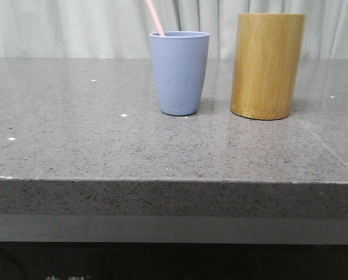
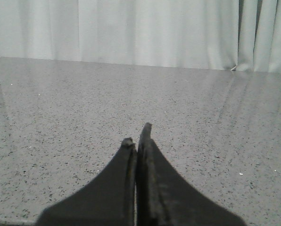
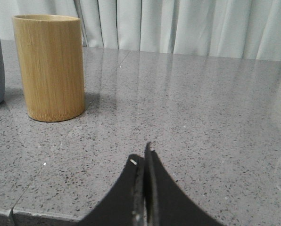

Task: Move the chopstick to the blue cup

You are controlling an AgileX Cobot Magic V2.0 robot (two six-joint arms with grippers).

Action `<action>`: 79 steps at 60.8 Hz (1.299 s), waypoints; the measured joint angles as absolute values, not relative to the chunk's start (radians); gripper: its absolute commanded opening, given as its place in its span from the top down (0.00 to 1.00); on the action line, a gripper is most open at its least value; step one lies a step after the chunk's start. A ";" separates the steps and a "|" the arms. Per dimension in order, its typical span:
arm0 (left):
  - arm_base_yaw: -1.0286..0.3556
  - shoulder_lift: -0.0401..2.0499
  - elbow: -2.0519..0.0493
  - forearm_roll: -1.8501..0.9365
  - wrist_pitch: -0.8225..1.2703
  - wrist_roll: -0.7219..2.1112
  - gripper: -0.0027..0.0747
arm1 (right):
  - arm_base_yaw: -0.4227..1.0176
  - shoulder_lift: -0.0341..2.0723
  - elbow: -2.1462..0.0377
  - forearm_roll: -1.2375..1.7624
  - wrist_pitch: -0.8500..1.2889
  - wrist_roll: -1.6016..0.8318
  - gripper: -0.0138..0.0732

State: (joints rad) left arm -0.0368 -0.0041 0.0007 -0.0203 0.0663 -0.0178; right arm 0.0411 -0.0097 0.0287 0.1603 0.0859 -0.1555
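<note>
Plainly, the chopstick (image 1: 155, 17) stands in the blue cup (image 1: 180, 73), leaning up-left, beside the unlabelled bamboo holder (image 1: 266, 65) on the table (image 1: 104, 140). Left pincer (image 2: 138, 137) and right pincer (image 3: 141, 155) are closed, empty.

We see a pale pink chopstick (image 1: 155, 17), a matte light blue-lavender cup (image 1: 180, 73), a golden bamboo-grained holder (image 1: 267, 65), a grey speckled surface (image 1: 104, 146), white pleated curtains (image 1: 75, 26) and black grippers (image 2: 136, 141).

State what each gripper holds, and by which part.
Nothing. The left gripper and right gripper are both shut and empty; the chopstick stands in the blue cup.
</note>
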 measured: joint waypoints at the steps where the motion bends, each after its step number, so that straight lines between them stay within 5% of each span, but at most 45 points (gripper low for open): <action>1: -0.037 -0.004 0.001 -0.020 0.066 -0.018 0.99 | 0.041 -0.010 0.029 0.160 0.086 -0.156 0.92; 79: -0.037 -0.004 0.001 -0.020 0.066 -0.018 0.99 | 0.000 -0.010 0.029 0.000 0.017 0.030 0.92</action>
State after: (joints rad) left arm -0.0368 -0.0041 0.0007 -0.0203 0.0663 -0.0178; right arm -0.0004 -0.0097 0.0287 0.0000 0.0172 0.0300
